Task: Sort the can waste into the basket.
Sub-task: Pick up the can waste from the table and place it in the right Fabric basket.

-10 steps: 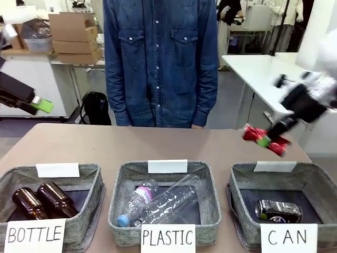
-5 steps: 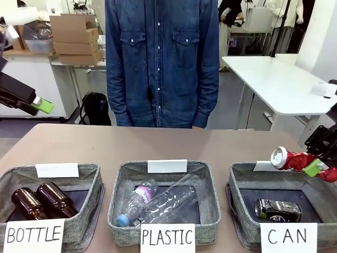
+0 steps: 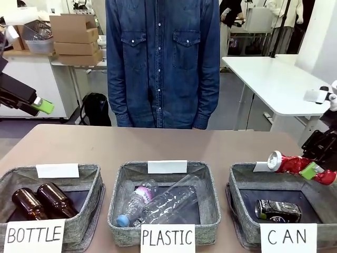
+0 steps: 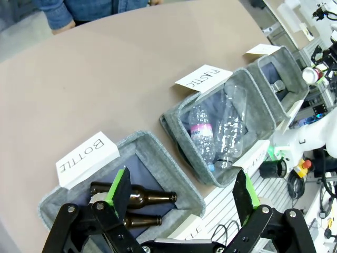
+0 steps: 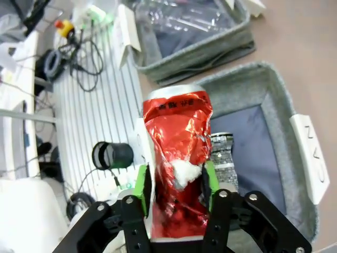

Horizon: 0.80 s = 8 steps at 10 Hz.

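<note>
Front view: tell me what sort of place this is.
Probably a robotics lab or workshop. A white work table and stacked cardboard boxes stand behind the person, and labelled sorting baskets sit on the brown table.

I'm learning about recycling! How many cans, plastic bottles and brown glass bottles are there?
Cans: 2, the crushed red can between the pads of the right hand above the CAN basket, and the black can lying in it.
Clear plastic bottles: 2, in the PLASTIC basket.
Brown glass bottles: 2, in the BOTTLE basket.
Total: 6.
</note>
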Motion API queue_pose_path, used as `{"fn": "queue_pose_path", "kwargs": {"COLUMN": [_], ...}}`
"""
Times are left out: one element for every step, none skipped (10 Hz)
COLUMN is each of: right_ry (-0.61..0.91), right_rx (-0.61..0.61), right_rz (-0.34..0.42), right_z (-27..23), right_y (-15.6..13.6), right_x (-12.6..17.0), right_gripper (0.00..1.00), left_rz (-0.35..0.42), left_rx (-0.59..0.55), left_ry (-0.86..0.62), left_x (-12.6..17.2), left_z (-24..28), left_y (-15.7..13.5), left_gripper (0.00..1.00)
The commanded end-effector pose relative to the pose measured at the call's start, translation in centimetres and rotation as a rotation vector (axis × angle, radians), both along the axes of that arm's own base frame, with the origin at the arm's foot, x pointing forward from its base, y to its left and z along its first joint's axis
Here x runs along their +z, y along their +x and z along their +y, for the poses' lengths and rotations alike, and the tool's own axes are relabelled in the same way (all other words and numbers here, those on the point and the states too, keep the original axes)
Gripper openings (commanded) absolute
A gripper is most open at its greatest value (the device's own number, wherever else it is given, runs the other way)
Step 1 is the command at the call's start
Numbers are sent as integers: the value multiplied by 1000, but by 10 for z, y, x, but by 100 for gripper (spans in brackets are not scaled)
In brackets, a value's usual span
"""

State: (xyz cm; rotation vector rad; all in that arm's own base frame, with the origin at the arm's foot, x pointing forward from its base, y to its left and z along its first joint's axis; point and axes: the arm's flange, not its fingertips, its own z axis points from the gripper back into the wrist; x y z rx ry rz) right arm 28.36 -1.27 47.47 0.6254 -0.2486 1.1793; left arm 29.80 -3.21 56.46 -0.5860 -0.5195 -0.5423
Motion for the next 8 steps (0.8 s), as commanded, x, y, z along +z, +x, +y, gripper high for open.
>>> {"fn": "queue_pose_path", "kwargs": {"right_ry": [23, 29, 37, 45, 49, 47, 52, 52], "right_rx": [6, 3, 0, -8, -12, -22, -31, -30], "right_rz": [-33, -29, -32, -27, -23, -19, -13, -15], "right_z": [1, 1, 0, 0, 1, 1, 1, 1], "right_y": [8, 10, 13, 15, 15, 16, 17, 18], "right_x": [-1, 0, -1, -2, -3, -4, -5, -5], "right_gripper": [100, 100, 100, 100, 100, 100, 100, 100], "left_rz": [-10, -10, -10, -10, -10, -10, -10, -10], "left_rx": [-9, -9, -9, -9, -9, -9, -9, -9], "left_ry": [-16, -16, -16, -16, -16, -16, -16, -16], "left_x": [-6, -6, -6, -6, -6, -6, -6, -6], "left_z": [-2, -2, -2, -2, -2, -2, -2, -2], "left_y": [-3, -3, -3, -3, -3, -3, -3, -3], "left_gripper": [100, 100, 100, 100, 100, 100, 100, 100]}}
